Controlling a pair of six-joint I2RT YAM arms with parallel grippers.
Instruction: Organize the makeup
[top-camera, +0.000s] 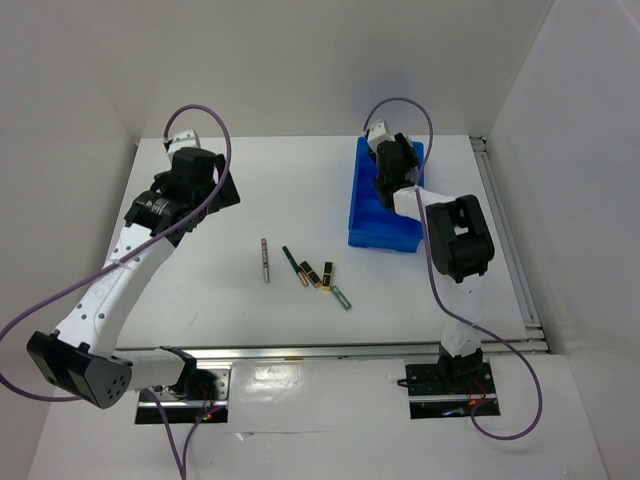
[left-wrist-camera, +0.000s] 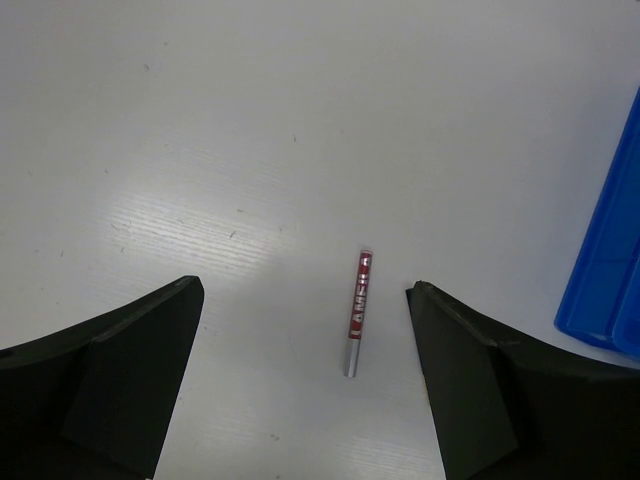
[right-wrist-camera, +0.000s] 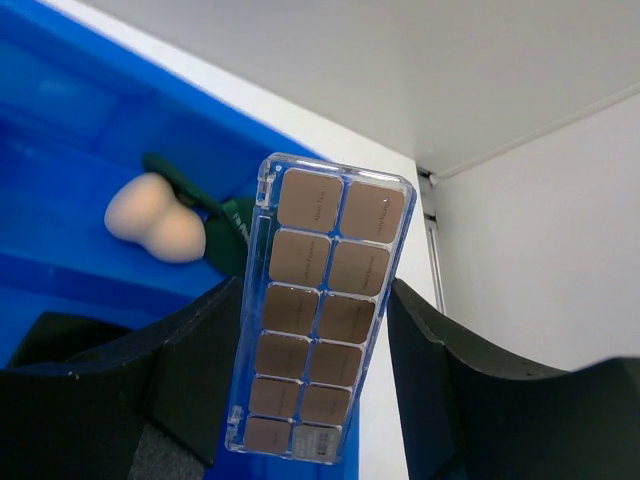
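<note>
My right gripper (right-wrist-camera: 315, 290) hangs over the blue bin (top-camera: 385, 235), shut on the tan palette (right-wrist-camera: 322, 250), which stands between its fingers. Below it in the bin lie a peach sponge (right-wrist-camera: 155, 217) and a dark green pad (right-wrist-camera: 222, 222). On the table lie a red pencil (top-camera: 265, 260), a dark pencil (top-camera: 291, 257), two black-gold lipsticks (top-camera: 305, 275) (top-camera: 326, 274) and a green tube (top-camera: 342, 297). My left gripper (top-camera: 200, 180) hovers at the back left, open and holding nothing. The red pencil (left-wrist-camera: 358, 312) shows on the table between its fingers.
The blue bin (left-wrist-camera: 610, 270) sits at the back right of the table, seen at the right edge of the left wrist view. White walls close in on the left, back and right. A metal rail (top-camera: 510, 240) runs along the table's right edge.
</note>
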